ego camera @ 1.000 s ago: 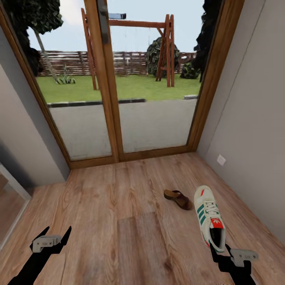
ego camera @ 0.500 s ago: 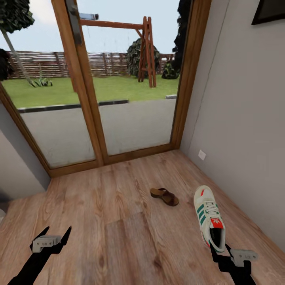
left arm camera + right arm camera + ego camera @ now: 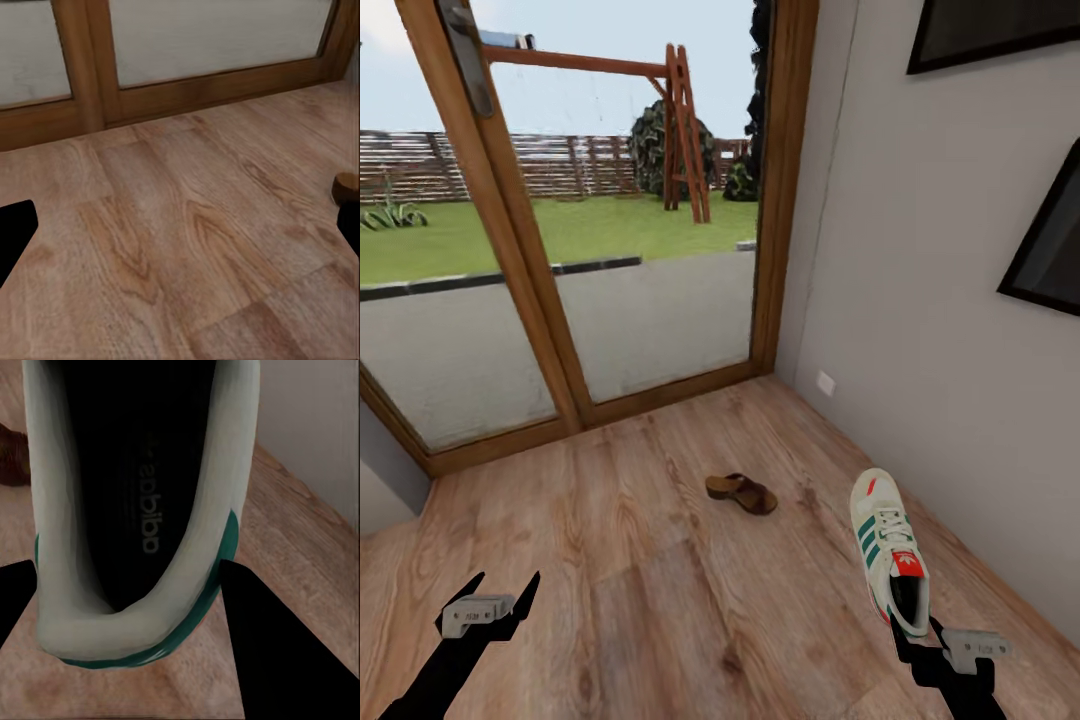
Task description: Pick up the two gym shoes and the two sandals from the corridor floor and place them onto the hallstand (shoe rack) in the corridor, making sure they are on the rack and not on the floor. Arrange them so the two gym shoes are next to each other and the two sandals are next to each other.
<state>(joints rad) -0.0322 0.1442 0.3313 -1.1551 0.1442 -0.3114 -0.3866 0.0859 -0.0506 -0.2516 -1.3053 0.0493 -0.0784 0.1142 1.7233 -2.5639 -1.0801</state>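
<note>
Sandal and gym shoe in the corridor, read from left to right. Left gripper hangs low over the corridor floor, its fingers apart and holding nothing; the left wrist view looks across bare planks toward the wooden frame of the glazed door. Near the middle of the floor, one dark sandal lies flat, well apart from both grippers. Further right, a cream gym shoe with green stripes is carried clear of the floor by the right gripper, toe pointing away from the robot; in the right wrist view the fingers are clamped on the heel collar, one on each side of the rim. As a judgement, the shoe is light, with a padded collar that yields under pressure, so a hold at the heel leaves the long toe end free to swing; the sandal looks stiffer and thick-heeled, and its strap seems the likeliest place to take hold. At far right stand a pale wall and dark frames.
</note>
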